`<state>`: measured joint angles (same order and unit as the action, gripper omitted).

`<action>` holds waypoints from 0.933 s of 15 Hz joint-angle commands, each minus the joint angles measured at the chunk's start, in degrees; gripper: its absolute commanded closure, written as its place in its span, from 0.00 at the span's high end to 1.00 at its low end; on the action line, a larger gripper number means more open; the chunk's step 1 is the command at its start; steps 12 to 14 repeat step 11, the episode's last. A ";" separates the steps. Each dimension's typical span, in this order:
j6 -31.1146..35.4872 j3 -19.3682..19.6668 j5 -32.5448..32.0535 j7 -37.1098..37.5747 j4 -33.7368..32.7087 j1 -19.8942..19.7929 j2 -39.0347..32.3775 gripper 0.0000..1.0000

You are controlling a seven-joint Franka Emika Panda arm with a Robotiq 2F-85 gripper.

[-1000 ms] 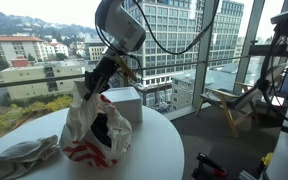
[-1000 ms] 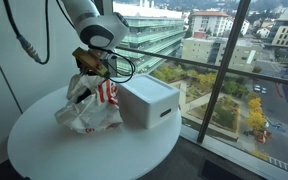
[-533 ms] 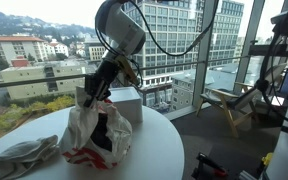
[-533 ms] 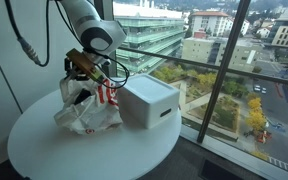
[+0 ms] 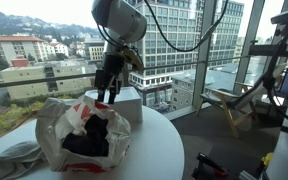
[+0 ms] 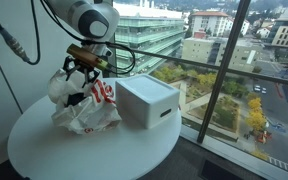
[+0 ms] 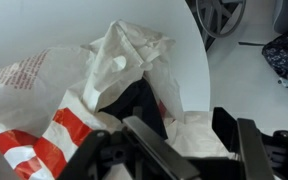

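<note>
Since the frame a second ago, the gripper [image 5: 106, 96] has let go of the bag's upper edge and moved sideways, and the bag has slumped wider and lower on the desk; its mouth now gapes instead of being pulled up into a peak.

Largest is the round white desk [image 5: 156, 150], which carries everything in both exterior views; on it lies the crumpled white plastic bag with red stripes [image 5: 56, 125], sagging under its own weight, I judge, because nothing holds it; just beside it, apparently touching, stands the white rectangular box [image 6: 149, 100], upright on the window side of the desk [image 6: 94, 158]; a grey crumpled cloth [image 5: 12, 160] lies at the desk's edge, against the bag's far flank from the box; inside the bag [image 7: 84, 70] sits a dark folded garment [image 7: 134, 105], showing through the open mouth.

Smallest, the gripper [image 6: 80, 72] hangs just above the bag [image 6: 84, 108], pointing down at its mouth; in the wrist view its fingers [image 7: 156, 140] stand apart with nothing between them, so the jaws are spread and empty.
</note>
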<state>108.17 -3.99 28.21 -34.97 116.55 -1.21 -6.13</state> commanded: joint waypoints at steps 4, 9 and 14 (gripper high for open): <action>12.95 0.42 -8.99 -0.38 7.35 1.92 11.78 1.00; 25.27 0.92 -13.00 -0.12 13.09 3.17 16.83 1.00; 28.78 1.10 -14.97 0.40 15.27 3.49 17.99 1.00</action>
